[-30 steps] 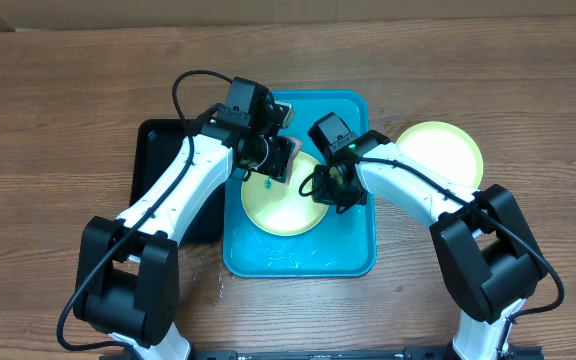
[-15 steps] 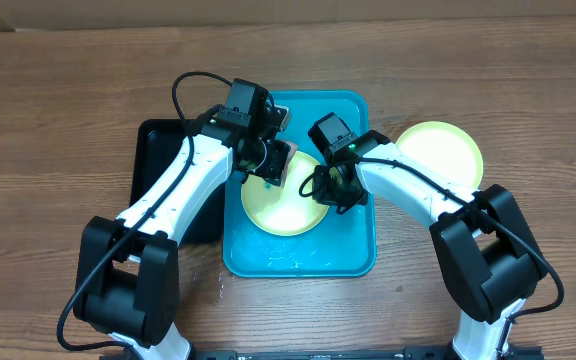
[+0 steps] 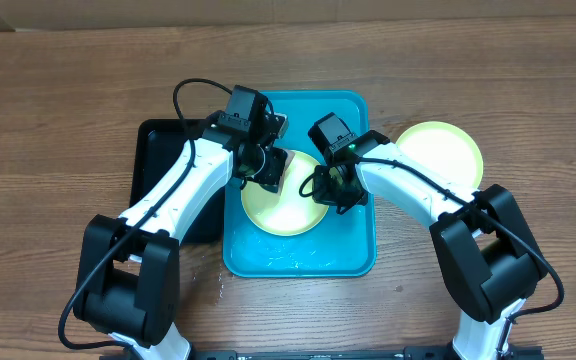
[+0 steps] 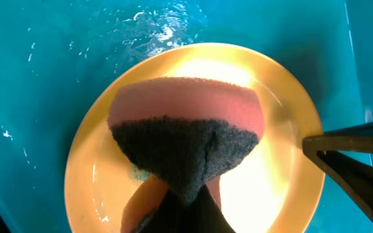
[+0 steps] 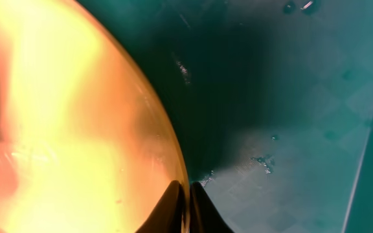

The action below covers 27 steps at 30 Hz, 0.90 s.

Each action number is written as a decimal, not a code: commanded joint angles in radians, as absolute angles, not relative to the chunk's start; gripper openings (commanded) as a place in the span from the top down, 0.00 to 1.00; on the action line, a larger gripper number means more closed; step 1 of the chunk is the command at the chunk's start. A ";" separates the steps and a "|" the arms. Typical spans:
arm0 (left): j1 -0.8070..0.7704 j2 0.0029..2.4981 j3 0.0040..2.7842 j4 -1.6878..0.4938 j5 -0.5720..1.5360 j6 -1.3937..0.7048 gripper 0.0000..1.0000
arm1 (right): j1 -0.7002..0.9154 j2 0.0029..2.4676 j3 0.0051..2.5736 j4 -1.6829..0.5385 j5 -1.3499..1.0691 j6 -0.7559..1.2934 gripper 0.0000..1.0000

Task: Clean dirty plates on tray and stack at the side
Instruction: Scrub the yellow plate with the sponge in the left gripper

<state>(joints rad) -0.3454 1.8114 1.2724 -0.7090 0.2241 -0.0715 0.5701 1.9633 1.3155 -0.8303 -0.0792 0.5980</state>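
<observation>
A pale yellow-green plate (image 3: pixel 286 208) lies in the turquoise tray (image 3: pixel 348 255). My left gripper (image 3: pixel 268 166) is shut on a pink sponge with a dark scouring face (image 4: pixel 185 123) and holds it over the plate (image 4: pixel 283 149) near its far-left rim. My right gripper (image 3: pixel 332 190) is shut on the plate's right rim; in the right wrist view the rim (image 5: pixel 167 142) runs between the closed fingertips of that gripper (image 5: pixel 188 197). A second yellow-green plate (image 3: pixel 440 150) rests on the table to the right of the tray. The light blue plate is not in view.
A smaller black tray (image 3: pixel 163 165) lies against the turquoise tray's left side, partly under my left arm. Water droplets glisten on the tray floor (image 4: pixel 147 26). The right gripper's body (image 4: pixel 358 165) shows at the right of the left wrist view.
My left gripper has shifted the sponge slightly left and turned a little over the plate. The right gripper and the plate have not moved.
</observation>
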 commanded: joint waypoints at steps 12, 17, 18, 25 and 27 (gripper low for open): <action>-0.349 1.826 1.269 -0.706 0.199 -0.105 0.96 | 0.575 1.940 1.308 -0.805 -0.069 0.595 0.91; -0.349 1.826 1.270 -0.712 0.199 -0.105 0.96 | 0.575 1.940 1.308 -0.825 -0.084 0.598 0.65; -0.349 1.826 1.270 -0.716 0.199 -0.105 0.96 | 0.575 1.940 1.308 -0.833 -0.096 0.599 0.65; -0.349 1.826 1.270 -0.726 0.199 -0.105 0.96 | 0.574 1.940 1.308 -0.851 -0.144 0.604 0.69; -0.349 1.826 1.270 -0.728 0.199 -0.105 0.96 | 0.570 1.940 1.308 -0.863 -0.143 0.623 0.71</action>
<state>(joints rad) -0.3454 1.8118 1.2701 -0.7265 0.2047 -0.0978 0.5701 1.9633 1.3151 -0.8539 -0.1276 0.6014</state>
